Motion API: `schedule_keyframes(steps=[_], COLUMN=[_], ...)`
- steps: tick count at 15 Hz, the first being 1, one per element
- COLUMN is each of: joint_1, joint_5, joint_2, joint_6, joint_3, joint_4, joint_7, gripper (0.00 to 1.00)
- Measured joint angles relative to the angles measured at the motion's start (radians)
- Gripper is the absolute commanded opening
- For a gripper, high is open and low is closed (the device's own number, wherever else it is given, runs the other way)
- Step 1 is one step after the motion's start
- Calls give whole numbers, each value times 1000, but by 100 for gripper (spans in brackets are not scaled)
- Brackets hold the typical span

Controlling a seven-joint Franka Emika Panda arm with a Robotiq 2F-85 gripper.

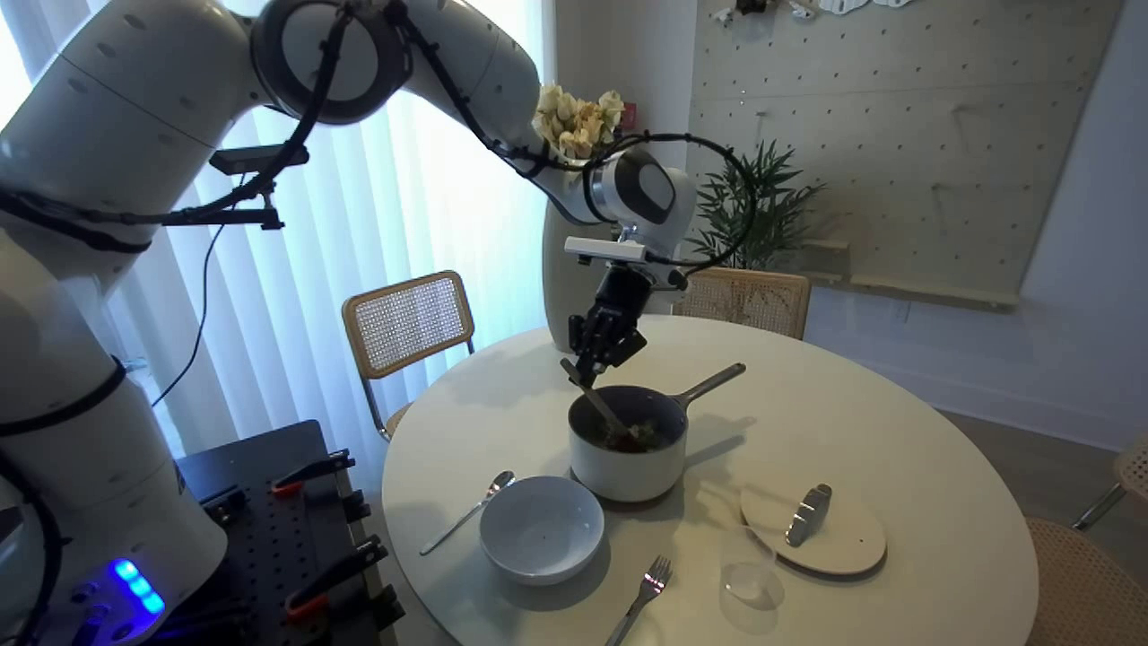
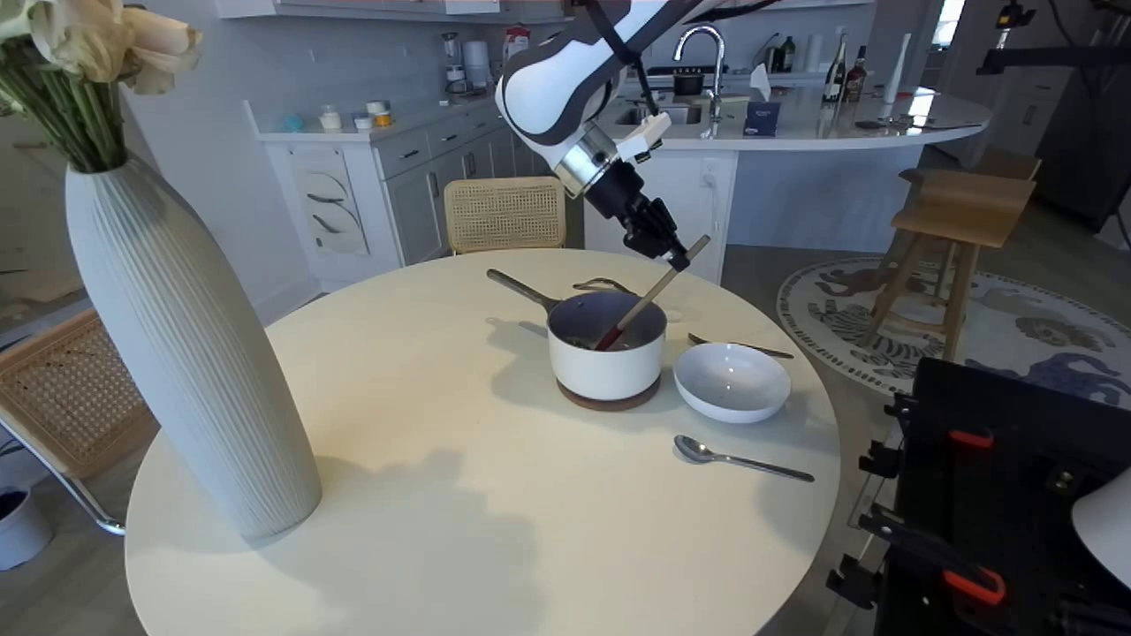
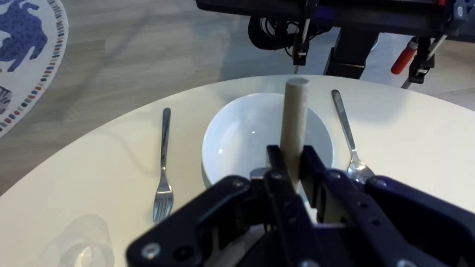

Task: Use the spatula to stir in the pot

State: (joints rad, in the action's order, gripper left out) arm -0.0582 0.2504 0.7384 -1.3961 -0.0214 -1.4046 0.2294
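The table point(image 2: 380, 406) spreads around the pot point(image 2: 607, 371); the bowl point(image 2: 732, 384) sits just beside the pot; higher than the pot's rim, the gripper point(image 3: 292, 157) grips the spatula point(image 2: 649, 298) by its handle, reddish head inside the pot; stirring seems in hand; the next move likely calls for gentle circles.

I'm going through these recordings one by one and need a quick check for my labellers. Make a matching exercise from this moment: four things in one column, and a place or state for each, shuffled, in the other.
Things
1. spatula
2. pot
3. white bowl
4. vase

Places and states
A. between the fork and the spoon
B. holds pale flowers
C. held by the gripper, lower end inside the pot
D. rests on a round brown mat

Right pairs: 1-C, 2-D, 3-A, 4-B
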Motion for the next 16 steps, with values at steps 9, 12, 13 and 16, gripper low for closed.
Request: schedule_keyframes(steps=[9,12,13,16], joint_1=[-2,17,25,52], joint_5=[17,19,19,19], joint_2=[16,16,16,16], joint_6=[42,94,111,134], joint_3=[-31,-21,-15,-8], joint_4=[12,12,12,12], joint_7=[-18,-18,-18,-26], gripper=[4,4,4,4])
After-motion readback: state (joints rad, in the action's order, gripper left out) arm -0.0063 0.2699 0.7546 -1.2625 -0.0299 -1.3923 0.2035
